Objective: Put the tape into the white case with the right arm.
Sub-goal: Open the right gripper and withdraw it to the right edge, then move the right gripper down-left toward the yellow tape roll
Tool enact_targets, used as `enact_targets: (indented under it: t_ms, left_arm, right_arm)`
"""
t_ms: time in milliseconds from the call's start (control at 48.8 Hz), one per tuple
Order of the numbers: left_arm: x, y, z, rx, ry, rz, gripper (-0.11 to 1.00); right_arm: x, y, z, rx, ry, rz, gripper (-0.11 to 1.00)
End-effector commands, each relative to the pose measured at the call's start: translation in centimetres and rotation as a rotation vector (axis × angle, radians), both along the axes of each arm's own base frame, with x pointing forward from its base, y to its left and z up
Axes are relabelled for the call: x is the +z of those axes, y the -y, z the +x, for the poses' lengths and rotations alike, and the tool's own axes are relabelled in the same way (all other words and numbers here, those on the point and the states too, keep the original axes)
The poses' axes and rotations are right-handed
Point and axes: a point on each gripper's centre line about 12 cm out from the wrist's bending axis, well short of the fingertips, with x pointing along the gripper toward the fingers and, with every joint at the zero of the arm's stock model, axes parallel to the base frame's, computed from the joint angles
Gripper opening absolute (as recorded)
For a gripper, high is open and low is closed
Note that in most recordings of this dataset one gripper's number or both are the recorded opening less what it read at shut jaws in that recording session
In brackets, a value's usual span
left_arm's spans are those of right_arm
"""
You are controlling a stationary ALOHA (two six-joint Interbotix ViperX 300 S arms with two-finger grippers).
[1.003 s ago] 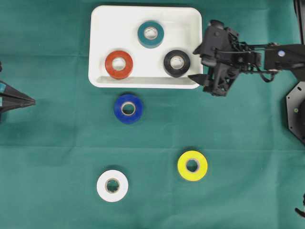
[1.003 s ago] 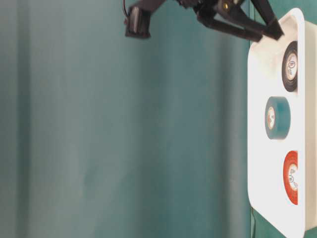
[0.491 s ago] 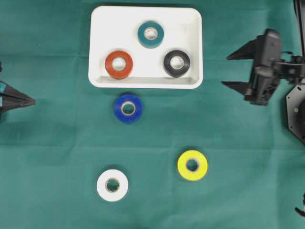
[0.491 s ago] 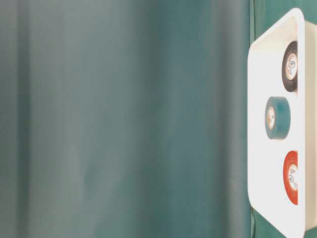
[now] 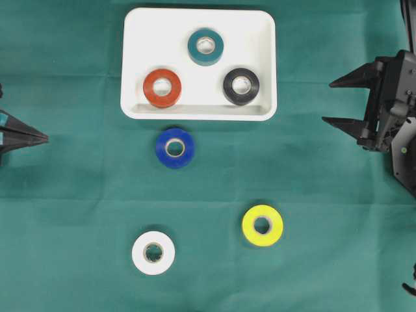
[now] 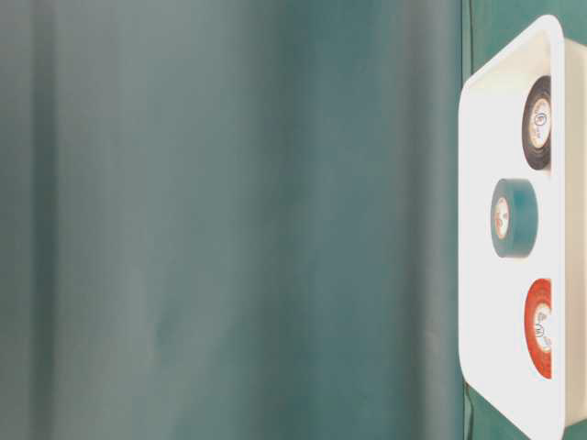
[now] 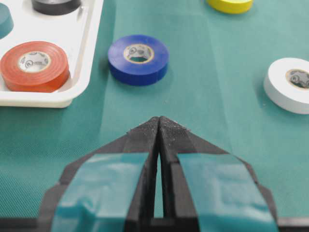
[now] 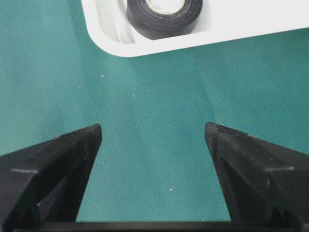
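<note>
Three rolls lie outside the white case (image 5: pixel 199 108), so you've work left: white roll (image 5: pixel 153 253) and yellow roll (image 5: pixel 262 225) farthest below it, blue roll (image 5: pixel 175 148) just beneath its rim. Your right gripper (image 5: pixel 342 101) waits beside the case, spread wide and empty; left gripper (image 7: pixel 159 124) pinched together.

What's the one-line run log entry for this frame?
right tool: open, empty, right of white case | left tool: shut | in case: red, teal, black | on cloth: blue, yellow, white
</note>
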Motion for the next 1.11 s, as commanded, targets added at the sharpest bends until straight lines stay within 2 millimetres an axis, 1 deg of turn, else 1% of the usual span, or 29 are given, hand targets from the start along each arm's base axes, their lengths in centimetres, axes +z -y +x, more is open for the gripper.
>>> enact_targets:
  t_ms: [0, 123, 430, 532, 758, 901, 1085]
  left_arm:
    - [0.5, 0.0, 0.2, 0.004, 0.014, -0.002, 0.0]
    - [0.5, 0.0, 0.2, 0.004, 0.014, -0.002, 0.0]
    - [0.5, 0.0, 0.2, 0.004, 0.014, -0.002, 0.0]
    - [0.5, 0.0, 0.2, 0.004, 0.014, -0.002, 0.0]
    - [0.6, 0.0, 0.2, 0.004, 0.017, -0.002, 0.0]
    - [0.6, 0.0, 0.2, 0.003, 0.015, 0.0, 0.0]
    - [0.6, 0.0, 0.2, 0.003, 0.015, 0.0, 0.0]
  right_arm:
    - [0.4, -0.3, 0.3, 0.021, 0.021, -0.004, 0.85]
    - [0.1, -1.5, 0.4, 0.089, 0.012, -0.001, 0.85]
    - [0.0, -5.4, 0.8, 0.302, 0.006, 0.004, 0.85]
    - [-0.1, -6.4, 0.7, 0.353, 0.002, 0.006, 0.85]
    - [-0.4, -8.7, 0.5, 0.479, -0.011, 0.009, 0.79]
    - [-0.6, -9.5, 0.1, 0.53, -0.017, 0.01, 0.76]
    - [-0.7, -9.7, 0.0, 0.54, -0.019, 0.009, 0.75]
